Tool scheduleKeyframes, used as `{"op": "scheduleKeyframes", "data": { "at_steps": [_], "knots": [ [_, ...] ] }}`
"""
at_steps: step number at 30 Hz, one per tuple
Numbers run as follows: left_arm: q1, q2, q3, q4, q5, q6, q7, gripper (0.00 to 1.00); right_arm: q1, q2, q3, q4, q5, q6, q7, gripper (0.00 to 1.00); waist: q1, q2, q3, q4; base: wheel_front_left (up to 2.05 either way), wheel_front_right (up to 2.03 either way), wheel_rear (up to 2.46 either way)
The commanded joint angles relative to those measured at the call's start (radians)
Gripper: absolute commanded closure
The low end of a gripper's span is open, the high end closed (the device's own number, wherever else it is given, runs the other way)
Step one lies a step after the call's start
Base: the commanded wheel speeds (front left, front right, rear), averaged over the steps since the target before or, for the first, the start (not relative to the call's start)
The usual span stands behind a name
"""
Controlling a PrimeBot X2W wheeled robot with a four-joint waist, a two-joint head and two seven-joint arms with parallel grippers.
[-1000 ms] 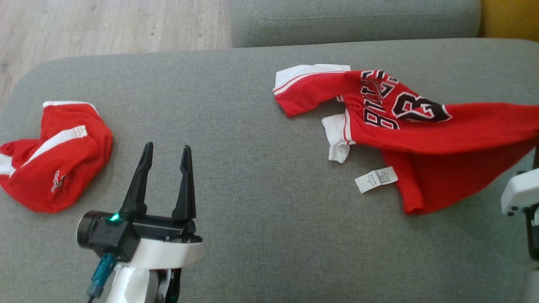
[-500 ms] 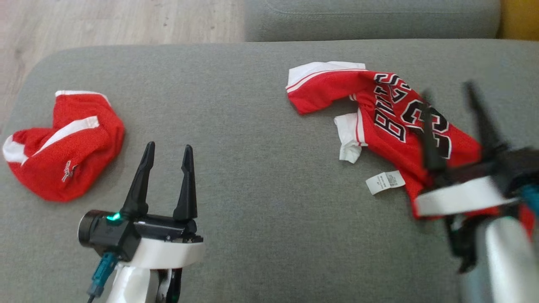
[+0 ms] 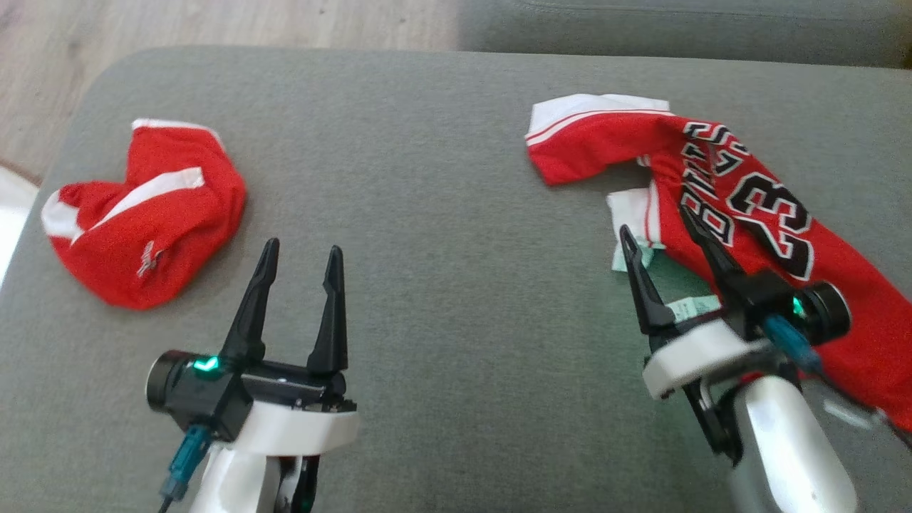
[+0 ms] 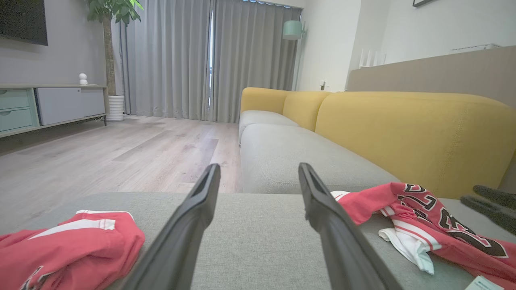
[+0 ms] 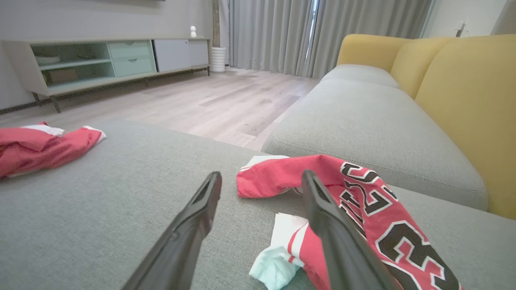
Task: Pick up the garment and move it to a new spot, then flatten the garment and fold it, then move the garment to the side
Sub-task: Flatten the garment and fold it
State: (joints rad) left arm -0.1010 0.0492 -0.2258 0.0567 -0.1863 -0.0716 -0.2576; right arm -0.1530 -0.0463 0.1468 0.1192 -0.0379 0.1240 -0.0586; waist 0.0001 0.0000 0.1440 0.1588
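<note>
The garment, a red jersey (image 3: 755, 206) with black "23" lettering and white trim, lies crumpled on the right of the grey sofa cushion (image 3: 442, 178). It also appears in the left wrist view (image 4: 419, 209) and the right wrist view (image 5: 363, 201). My right gripper (image 3: 655, 221) hovers open over the jersey's near left edge, with its right finger above the red cloth and nothing held (image 5: 262, 173). My left gripper (image 3: 302, 246) stands open over bare cushion in the middle left, apart from any cloth (image 4: 259, 166).
A second red garment with white stripes (image 3: 142, 214) lies bunched at the cushion's left end. Wooden floor (image 3: 214, 21) lies beyond the cushion's far left edge. Another grey seat lies beyond the jersey, and a yellow backrest rises along it.
The right gripper opened and let go of the jersey, which dropped onto the cushion. The right arm swung in from the right edge to hover over it. The head camera shifted.
</note>
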Motion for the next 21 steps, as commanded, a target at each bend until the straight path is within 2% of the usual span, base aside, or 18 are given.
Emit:
{"op": "scheduleKeyframes", "data": {
  "at_steps": [1, 10, 21],
  "knots": [
    [-0.05, 0.001, 0.025, -0.034, -0.008, -0.002, -0.004, 0.0, -0.061, -0.004, 0.024, -0.005, -0.021, 0.007, 0.015, 0.0, -0.0001, 0.0, 0.011, 0.021, 0.0, 0.0, 0.0],
    [-0.064, 0.001, -0.032, -0.029, -0.042, 0.013, -0.004, 0.0, -0.227, -0.004, -0.071, 0.322, 0.021, 0.007, 0.155, 0.0, -0.0001, 0.0, 0.034, 0.112, 0.0, 0.0, 0.0],
    [-0.073, 0.001, -0.061, -0.028, -0.058, 0.029, -0.004, 0.0, -0.404, -0.004, -0.222, 0.638, 0.022, 0.007, 0.213, 0.0, -0.0001, 0.0, 0.053, 0.167, 0.0, 0.0, 0.0]
  ]
}}
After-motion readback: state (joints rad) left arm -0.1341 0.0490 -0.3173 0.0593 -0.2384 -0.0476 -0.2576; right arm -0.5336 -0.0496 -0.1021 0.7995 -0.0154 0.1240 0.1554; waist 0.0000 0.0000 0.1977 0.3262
